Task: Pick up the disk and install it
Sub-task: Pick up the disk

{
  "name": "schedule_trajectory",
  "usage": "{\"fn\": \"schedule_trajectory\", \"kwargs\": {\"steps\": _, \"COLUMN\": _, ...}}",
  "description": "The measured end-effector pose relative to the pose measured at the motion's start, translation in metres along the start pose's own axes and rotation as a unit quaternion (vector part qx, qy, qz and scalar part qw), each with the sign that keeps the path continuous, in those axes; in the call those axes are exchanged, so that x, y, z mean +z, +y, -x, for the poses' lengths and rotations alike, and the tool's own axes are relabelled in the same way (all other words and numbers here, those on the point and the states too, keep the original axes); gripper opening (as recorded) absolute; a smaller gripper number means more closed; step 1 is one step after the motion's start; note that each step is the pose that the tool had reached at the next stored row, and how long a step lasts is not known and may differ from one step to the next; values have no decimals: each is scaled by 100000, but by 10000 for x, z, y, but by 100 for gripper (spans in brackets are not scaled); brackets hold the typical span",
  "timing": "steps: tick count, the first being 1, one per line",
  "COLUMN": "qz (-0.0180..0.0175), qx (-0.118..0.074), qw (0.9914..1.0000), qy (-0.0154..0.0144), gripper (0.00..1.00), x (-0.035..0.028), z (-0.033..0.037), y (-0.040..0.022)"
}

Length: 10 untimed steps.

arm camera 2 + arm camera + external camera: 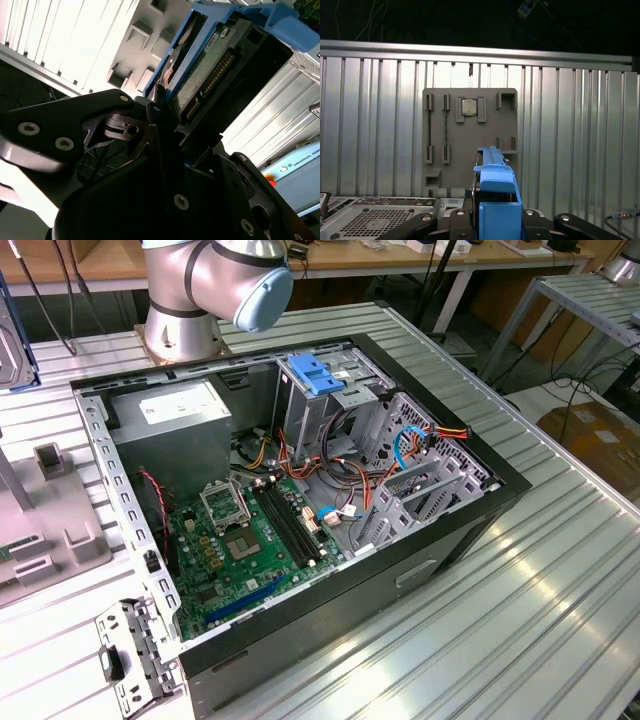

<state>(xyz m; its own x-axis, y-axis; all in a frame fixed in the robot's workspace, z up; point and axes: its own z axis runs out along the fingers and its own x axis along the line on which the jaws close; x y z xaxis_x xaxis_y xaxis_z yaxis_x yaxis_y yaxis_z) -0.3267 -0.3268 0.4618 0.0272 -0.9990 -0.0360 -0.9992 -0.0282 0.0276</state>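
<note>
Robot gripper pinches the disk, its black jaws pressed against the two sides of the bright blue carrier, as seen in the first wrist view. In the second wrist view the drive's dark body sits inside that blue frame, with a row of gold connector pins along one edge. A sliver of label shows on its face, the print too small to read.

Beyond the held disk lies a grey fixture plate cut with slots and recesses, a small square chip seated in one of them. Whether the disk touches the plate cannot be told. The plate rests on a ribbed aluminium table.

In the exterior view an open computer case lies on its side on the table, its green motherboard exposed. Red, orange and blue cables loop across the metal drive cage. A grey power supply in the case's far corner carries a white sticker whose print cannot be made out. Near it, a light-blue ridged latch stands atop a bay. Behind the case rises the arm's silver base, with wooden benches beyond.
</note>
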Motion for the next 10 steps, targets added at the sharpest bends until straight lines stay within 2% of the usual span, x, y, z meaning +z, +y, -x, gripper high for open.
{"fn": "schedule_trajectory", "kwargs": {"steps": 10, "qz": 0, "qx": -5, "qw": 100000, "qy": 3, "gripper": 36, "x": 0, "z": -1, "y": -25}}
